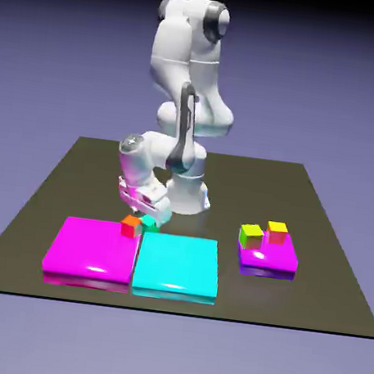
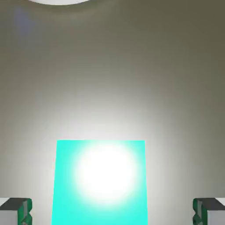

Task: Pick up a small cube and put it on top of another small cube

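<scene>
The small cube point(image 1: 149, 221) is tiny and teal-green and sits on the dark table just behind the gap between the two big slabs. My gripper point(image 1: 145, 215) is lowered right over it, hand tilted down. In the hand view the small cube point(image 2: 100, 182) fills the lower middle under a bright glare. My gripper point(image 2: 112, 213) is open, its grey fingertips point(image 2: 16, 211) standing well clear of the cube's sides. An orange-red cube point(image 1: 129, 226) sits close beside the teal one, at the magenta slab's back corner.
A flat magenta slab point(image 1: 90, 249) and a flat cyan slab point(image 1: 177, 265) lie side by side at the front. At the exterior view's right, a smaller magenta block point(image 1: 270, 258) carries a yellow-green cube point(image 1: 251, 234) and an orange cube point(image 1: 277, 231).
</scene>
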{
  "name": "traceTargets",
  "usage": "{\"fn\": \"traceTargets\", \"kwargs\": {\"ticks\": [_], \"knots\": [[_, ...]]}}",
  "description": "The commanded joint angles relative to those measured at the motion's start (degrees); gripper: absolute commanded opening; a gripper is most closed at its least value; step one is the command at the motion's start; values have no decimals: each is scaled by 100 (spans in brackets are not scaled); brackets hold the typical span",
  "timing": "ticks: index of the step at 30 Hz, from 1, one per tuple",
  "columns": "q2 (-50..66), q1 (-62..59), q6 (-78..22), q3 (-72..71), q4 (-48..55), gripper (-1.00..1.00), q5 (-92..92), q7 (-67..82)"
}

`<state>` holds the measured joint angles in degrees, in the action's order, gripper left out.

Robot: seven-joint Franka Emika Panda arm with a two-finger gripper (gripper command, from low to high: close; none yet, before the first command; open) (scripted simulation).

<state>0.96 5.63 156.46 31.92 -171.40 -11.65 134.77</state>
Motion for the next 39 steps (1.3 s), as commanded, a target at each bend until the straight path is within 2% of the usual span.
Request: {"fn": "traceTargets", "kwargs": {"ticks": [1,7,8,27,39], "knots": [[130,-107,94,-161,6,0,-249,169],[846,-522,610,-1051,36,0,-1624,1101],[846,-522,610,-1051,36,-100,-1624,1101],[-1489,832,-1074,1850,-63,-100,2858,-1938],[-1496,3255,-2427,231,1355,-100,1499,-3003]]}}
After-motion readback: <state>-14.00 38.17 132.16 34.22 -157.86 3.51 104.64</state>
